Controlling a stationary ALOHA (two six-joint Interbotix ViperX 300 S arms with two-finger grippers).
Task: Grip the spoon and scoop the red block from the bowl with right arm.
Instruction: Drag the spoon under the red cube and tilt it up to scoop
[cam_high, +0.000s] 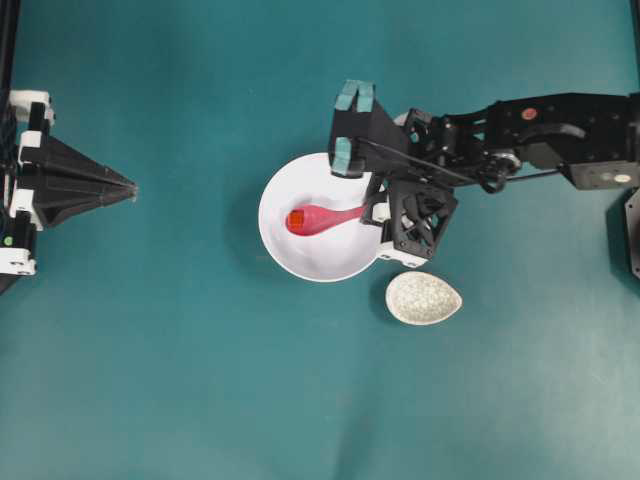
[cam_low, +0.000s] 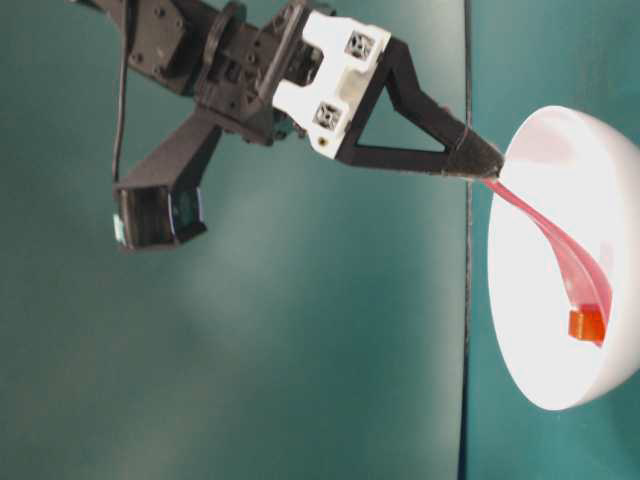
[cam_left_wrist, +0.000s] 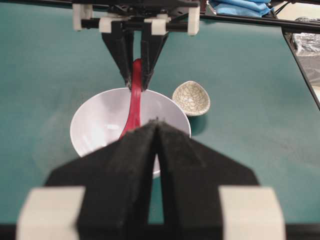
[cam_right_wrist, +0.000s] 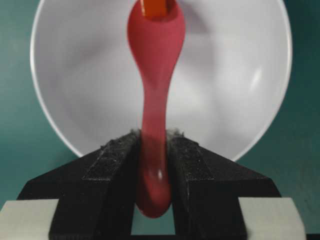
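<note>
The white bowl (cam_high: 322, 258) sits mid-table. My right gripper (cam_high: 375, 210) is shut on the handle of the pink spoon (cam_high: 318, 220) at the bowl's right rim. The scoop reaches down into the bowl. The red block (cam_high: 297, 219) lies at the scoop's far end, low in the bowl; I cannot tell whether it rests inside the scoop. The right wrist view shows my right gripper (cam_right_wrist: 153, 135) with the spoon (cam_right_wrist: 155, 45) clamped between its fingers, and the block (cam_right_wrist: 156, 7) at the tip. My left gripper (cam_high: 130, 188) is shut and empty, far left of the bowl.
A small speckled grey teardrop dish (cam_high: 424, 297) sits just right of and in front of the bowl, near the right gripper. The teal table (cam_high: 200, 380) spreads all round. The left wrist view shows the bowl (cam_left_wrist: 95, 130) and the dish (cam_left_wrist: 191, 97) ahead.
</note>
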